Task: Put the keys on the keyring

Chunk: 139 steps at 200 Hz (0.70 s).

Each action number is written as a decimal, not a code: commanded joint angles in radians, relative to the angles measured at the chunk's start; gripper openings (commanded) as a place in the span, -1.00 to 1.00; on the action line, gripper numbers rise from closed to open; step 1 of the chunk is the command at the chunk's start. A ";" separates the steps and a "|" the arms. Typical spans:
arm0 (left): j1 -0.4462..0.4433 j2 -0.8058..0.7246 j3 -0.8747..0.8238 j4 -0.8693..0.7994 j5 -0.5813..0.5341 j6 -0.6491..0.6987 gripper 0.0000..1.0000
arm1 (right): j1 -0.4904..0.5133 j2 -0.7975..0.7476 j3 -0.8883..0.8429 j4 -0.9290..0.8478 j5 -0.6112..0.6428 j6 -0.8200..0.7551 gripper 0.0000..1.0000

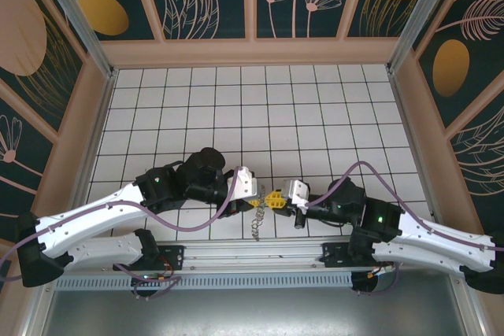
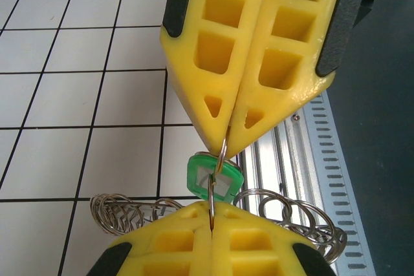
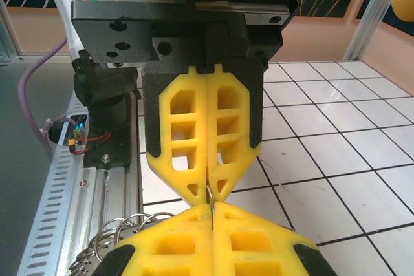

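1. Centrally, the left fingers (image 2: 174,240) and the right fingers (image 2: 217,50) are meeting tip to tip well above the tiled bench (image 2: 77,95). Each pair is pressing together and clamping on one thin wire strand of the keyring (image 2: 119,212).
2. Between the two sets of tips, the key (image 2: 215,179), a small green tag, is hanging in the narrow gap. The clamped strand is crossing its face, but whether the strand is passing fully through the key's hole cannot be told.
3. Gripping the strand from both sides is probably holding it taut and level, so that the key is steadied on the wire rather than swinging free. The threading step appears to be under way but not confirmed.
4. Below the tips, the rest of the keyring, a run of linked silvery loops, is trailing slack. Part of it is hanging over the bench and part is reaching toward the metal rail (image 2: 304,147) at the near edge.
5. Around the key, the four yellow tips are crowding the gap and leaving little room to shift it. The loose loops underneath are likely to snag, while the purple cable (image 1: 364,164) is arching well clear.
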 commanded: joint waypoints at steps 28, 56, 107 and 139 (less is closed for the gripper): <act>-0.004 -0.015 0.005 0.016 0.007 0.003 -1.00 | -0.006 0.004 0.016 0.029 -0.007 -0.007 -1.00; -0.003 -0.015 0.005 0.016 0.008 0.003 -1.00 | -0.006 0.006 0.015 0.032 0.001 -0.009 -1.00; -0.003 -0.015 0.008 0.014 0.007 0.005 -1.00 | -0.006 -0.009 0.013 0.037 0.004 -0.010 -1.00; -0.004 -0.012 0.009 0.015 0.007 0.004 -1.00 | -0.005 -0.019 0.013 0.036 0.006 -0.011 -1.00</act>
